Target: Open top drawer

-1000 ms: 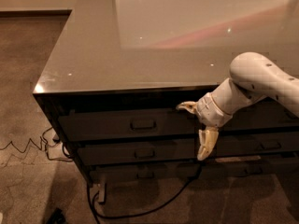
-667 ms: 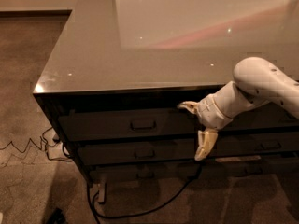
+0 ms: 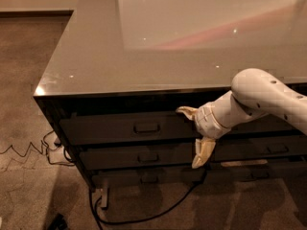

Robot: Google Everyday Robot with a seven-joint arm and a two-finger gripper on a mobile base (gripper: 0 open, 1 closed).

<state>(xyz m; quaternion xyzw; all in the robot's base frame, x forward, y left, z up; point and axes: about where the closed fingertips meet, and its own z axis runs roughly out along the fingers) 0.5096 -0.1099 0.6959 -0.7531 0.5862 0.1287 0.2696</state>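
The top drawer (image 3: pixel 110 128) is a wide dark front just under the glossy grey cabinet top (image 3: pixel 144 56). Its small loop handle (image 3: pixel 146 127) sits at the centre, and the front looks flush with the cabinet. My gripper (image 3: pixel 195 132) is open, just in front of the drawer fronts and to the right of the handle. One cream finger (image 3: pixel 187 111) lies at the drawer's upper edge. The other finger (image 3: pixel 203 153) hangs down over the drawer below. It holds nothing.
Two lower drawers (image 3: pixel 144 158) with like handles sit under the top one. A black cable (image 3: pixel 144 218) loops on the carpet below the cabinet. Thin wires (image 3: pixel 29 150) lie on the floor at the left. My white forearm (image 3: pixel 268 97) crosses the cabinet's right front.
My forearm has sunk a little. The gripper has stayed at almost the same spot to the right of the handle, still open. The drawer has not moved.
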